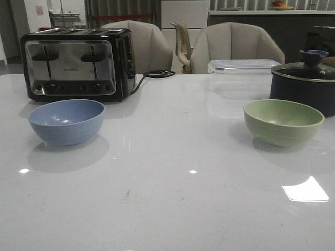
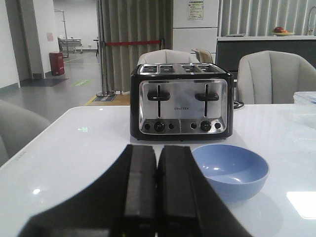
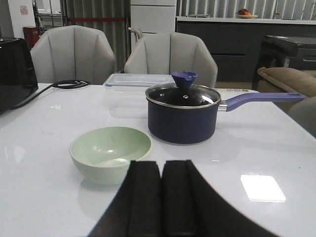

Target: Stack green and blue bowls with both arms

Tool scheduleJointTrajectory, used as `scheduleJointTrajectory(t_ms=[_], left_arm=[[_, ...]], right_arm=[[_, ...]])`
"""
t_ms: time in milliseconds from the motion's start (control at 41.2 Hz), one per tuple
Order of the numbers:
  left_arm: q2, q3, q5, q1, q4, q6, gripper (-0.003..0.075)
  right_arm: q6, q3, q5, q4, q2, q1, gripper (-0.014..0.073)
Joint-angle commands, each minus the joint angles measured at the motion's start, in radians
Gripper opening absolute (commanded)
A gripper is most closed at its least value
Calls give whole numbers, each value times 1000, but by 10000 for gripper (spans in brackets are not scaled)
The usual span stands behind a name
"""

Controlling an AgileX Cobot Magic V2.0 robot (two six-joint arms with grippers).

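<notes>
From the front camera I've got the white table [image 1: 167, 209] laid out wide, and neither arm shows in that view. The blue bowl [image 1: 66, 121] sits upright on my left side of the table, just in front of the chrome-and-black four-slot toaster [image 1: 76, 64], apart from it. Far across on the right sits the green bowl [image 1: 283, 122], also upright and empty, well apart from the blue one. Right behind it stands the dark saucepan [image 1: 306, 86] with its glass lid and blue knob, and a clear plastic container [image 1: 241, 66] rests further back toward the middle. The toaster's black cord [image 1: 156, 75] loops on the tabletop behind it.

Switching to the left wrist: the left gripper [image 2: 157, 163] has its two black fingers slightly apart, nothing between them, hanging above the table with the blue bowl [image 2: 230, 169] just beside the fingertips and the toaster [image 2: 181, 101] beyond.

On the right wrist, same story: the right gripper [image 3: 162, 173] is slightly open with nothing in it, fingers side by side, with the green bowl [image 3: 110, 153] just ahead of the tips and the saucepan [image 3: 182, 116] with its long blue handle behind it. Two grey chairs [image 3: 170, 57] stand past the table edge.
</notes>
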Motion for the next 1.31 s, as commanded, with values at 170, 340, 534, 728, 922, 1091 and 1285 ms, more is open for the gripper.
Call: scheduleJointTrajectory(t_ms=[170,340,534,728,922,1091,1285], left_arm=[[-16,9,-90,1,-7,0,99],[-16,9,-90,1,-7,0,99],[-16,9,-90,1,-7,0,99],[-16,9,-90,1,-7,0,99],[-16,-5,-153,1,-2,0,99],[-13,-115,-147,1,-2,0,99],[35,-345,20,1,0,0,99]], right_arm=[[-2,-6,-96,-11,-18,-2,45],[-2,-6,-96,-11,-18,-2,45],[-2,-6,-96,-11,-18,-2,45],[-2,-7,-122,-11,-18,-2,45],[-2,-19,-142,-15,-18,-2,45],[-2,-114,-98,-15,-18,-2,45],[-2,-343,114,-15,34,-2,45]])
